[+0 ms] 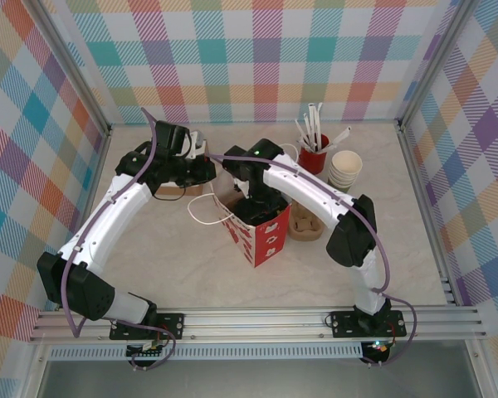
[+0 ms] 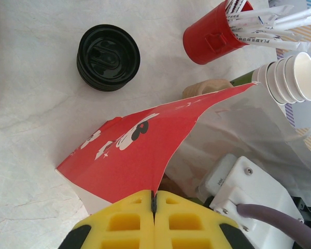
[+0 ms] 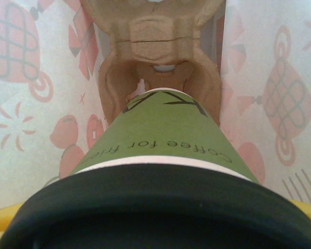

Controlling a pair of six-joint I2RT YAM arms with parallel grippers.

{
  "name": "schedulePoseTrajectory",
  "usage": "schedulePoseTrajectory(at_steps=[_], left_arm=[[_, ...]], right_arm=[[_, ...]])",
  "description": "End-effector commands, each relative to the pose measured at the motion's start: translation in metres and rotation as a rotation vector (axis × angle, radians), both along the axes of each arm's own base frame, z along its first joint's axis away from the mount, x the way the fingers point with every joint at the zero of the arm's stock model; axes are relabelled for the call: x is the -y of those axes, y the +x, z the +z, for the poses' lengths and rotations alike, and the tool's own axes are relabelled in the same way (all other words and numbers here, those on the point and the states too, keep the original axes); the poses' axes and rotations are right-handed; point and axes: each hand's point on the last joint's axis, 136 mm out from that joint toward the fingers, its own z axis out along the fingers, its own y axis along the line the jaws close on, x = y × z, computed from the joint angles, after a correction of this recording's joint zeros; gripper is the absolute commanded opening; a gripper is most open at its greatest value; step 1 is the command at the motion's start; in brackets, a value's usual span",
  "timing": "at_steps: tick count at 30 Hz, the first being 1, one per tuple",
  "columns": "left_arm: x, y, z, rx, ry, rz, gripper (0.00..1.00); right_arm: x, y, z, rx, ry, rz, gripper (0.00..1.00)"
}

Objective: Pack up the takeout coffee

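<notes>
Marble table: left gripper is clenched on the red bag rim at its fingertips. Right gripper grasps the takeout coffee inside the bag, with the cardboard carrier just ahead.

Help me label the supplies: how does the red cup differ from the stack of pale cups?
The red cup is one cup, holding wrapped straws; the stack of pale cups is several nested, the top one empty. The red cup is red outside, the stack cream. Both stand upright with open tops, side by side.
</notes>
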Motion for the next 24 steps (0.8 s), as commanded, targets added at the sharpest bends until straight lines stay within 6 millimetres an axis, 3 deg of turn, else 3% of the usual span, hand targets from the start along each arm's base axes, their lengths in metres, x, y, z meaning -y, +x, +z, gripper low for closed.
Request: schedulePoseTrajectory(at_steps=[1,24], left_arm=[[0.004,-0.005,0.004,-0.002,-0.002,-0.017,0.0],[0.004,-0.003,-0.001,-0.017,0.005,-0.016,0.0]], right_arm=[[0.002,-0.002,-0.009,-0.034,-0.013,0.008,0.77],[0.001,-0.004,-0.045,-0.071,-0.031,0.018,0.77]])
